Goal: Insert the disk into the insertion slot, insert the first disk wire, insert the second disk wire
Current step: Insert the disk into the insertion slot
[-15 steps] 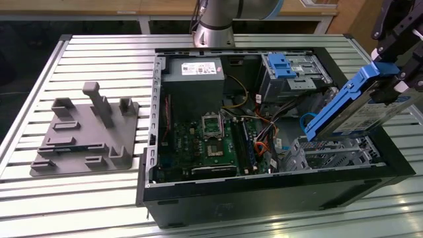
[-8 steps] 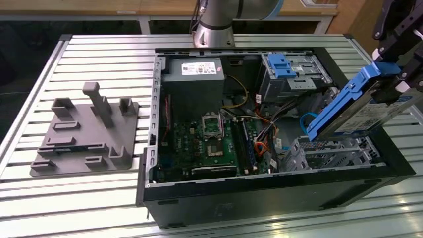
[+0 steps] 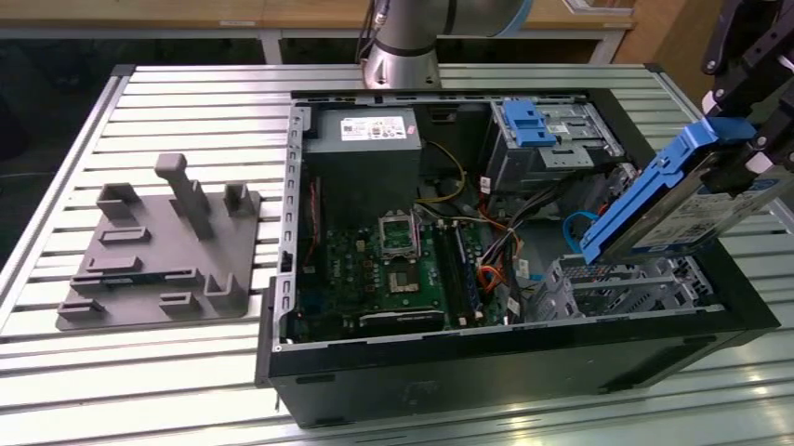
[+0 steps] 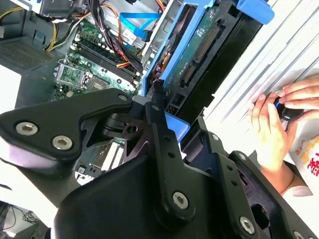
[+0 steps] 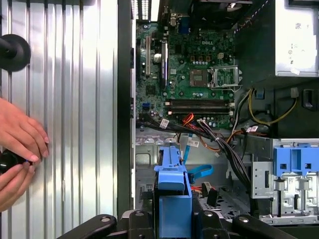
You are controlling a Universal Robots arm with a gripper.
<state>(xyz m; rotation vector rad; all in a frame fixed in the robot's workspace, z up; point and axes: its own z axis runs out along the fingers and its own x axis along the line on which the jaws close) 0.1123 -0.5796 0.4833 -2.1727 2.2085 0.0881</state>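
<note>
My gripper point(image 3: 742, 153) is shut on the disk point(image 3: 670, 197), a grey drive in a bright blue carrier. The disk hangs tilted above the insertion slot point(image 3: 620, 283), a perforated silver cage at the case's corner on the exterior view's right. Its lower end is close over the cage's far edge. In both wrist views the black fingers point(image 4: 158, 117) clamp the blue carrier point(image 5: 172, 181). The second disk wire point(image 3: 574, 230), a flat light-blue cable, loops loose beside the cage point(image 5: 145, 162) and beneath the disk point(image 5: 202, 172). Which cable is the first disk wire I cannot tell.
A taller silver bay with a blue latch point(image 3: 544, 125) stands behind the cage. The motherboard point(image 3: 397, 269), an orange-red cable point(image 3: 490, 275) and dark wire bundles point(image 5: 224, 149) fill the case. A person's hands point(image 4: 276, 117) rest on the table beside the case. A grey fixture point(image 3: 162, 251) lies at the exterior view's left.
</note>
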